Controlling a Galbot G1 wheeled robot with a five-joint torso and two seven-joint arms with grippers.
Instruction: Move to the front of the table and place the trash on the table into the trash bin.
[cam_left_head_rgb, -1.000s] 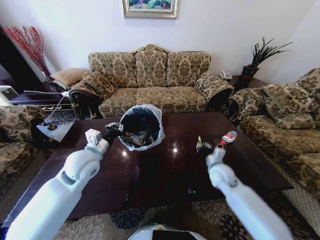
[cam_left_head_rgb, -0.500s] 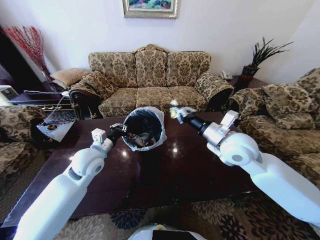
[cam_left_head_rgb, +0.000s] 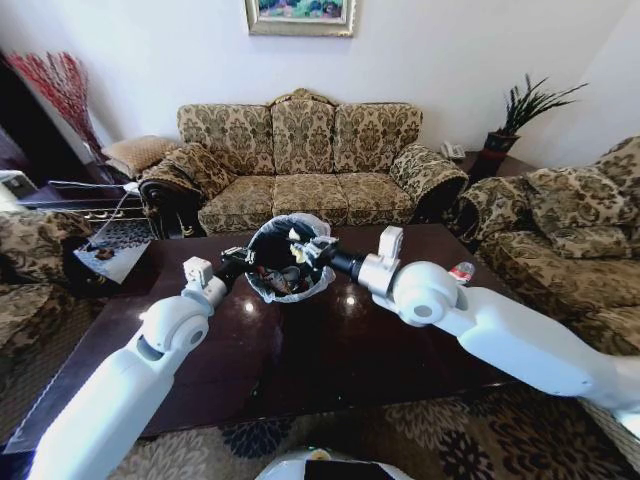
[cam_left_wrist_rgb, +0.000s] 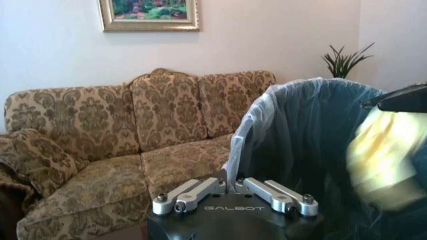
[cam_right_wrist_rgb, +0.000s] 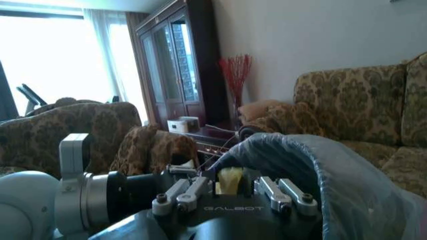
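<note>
Left gripper (cam_left_head_rgb: 236, 260) clamped on the near rim of the trash bin (cam_left_head_rgb: 272, 245), tilting it on the table (cam_left_head_rgb: 330, 345). Right gripper (cam_left_head_rgb: 301, 246) reaches over the bin mouth, pinching a yellowish trash scrap (cam_right_wrist_rgb: 230, 181). A small bottle (cam_left_head_rgb: 461, 271) lies on the table's right side — well apart from the bin.

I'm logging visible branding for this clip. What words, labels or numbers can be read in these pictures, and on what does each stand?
"GALBOT": on the black body of the left tool, in the left wrist view.
"GALBOT": on the black body of the right tool, in the right wrist view.
The red label on the small clear bottle lying on the glossy dark reddish-brown wooden table: too small to read.
No other text is legible.
</note>
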